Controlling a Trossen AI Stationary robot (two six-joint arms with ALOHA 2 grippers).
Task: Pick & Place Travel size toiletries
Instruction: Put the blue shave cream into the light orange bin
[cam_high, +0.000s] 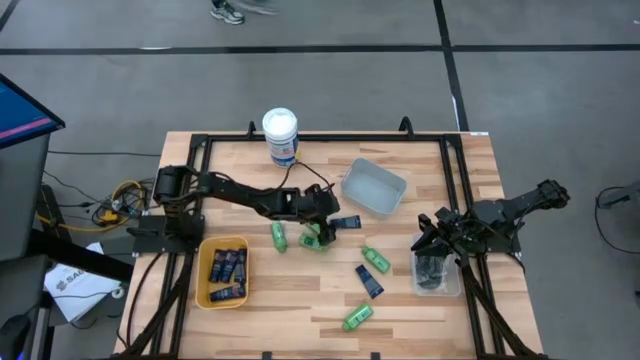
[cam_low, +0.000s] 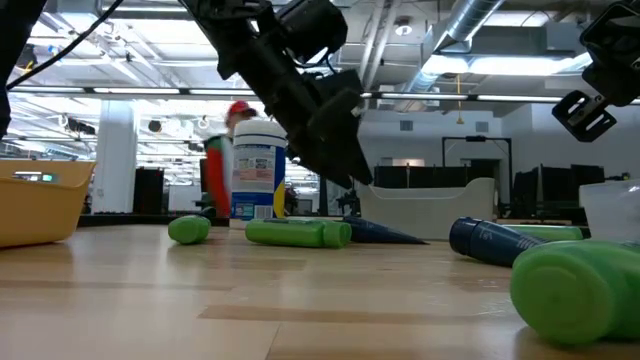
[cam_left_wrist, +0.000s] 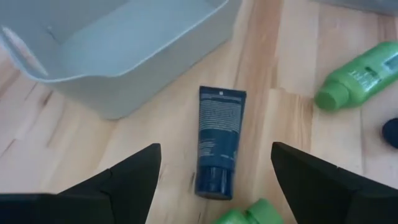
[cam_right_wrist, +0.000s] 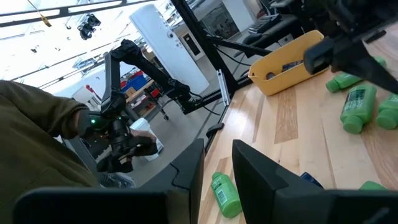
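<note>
One navy tube (cam_left_wrist: 217, 141) lies between grey bin (cam_left_wrist: 118, 74) and green bottle (cam_left_wrist: 357, 74).

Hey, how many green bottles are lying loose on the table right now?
5 green bottles: one beside the yellow tray, two partly under the left hand, one mid-table, one lowest in the overhead view.
</note>
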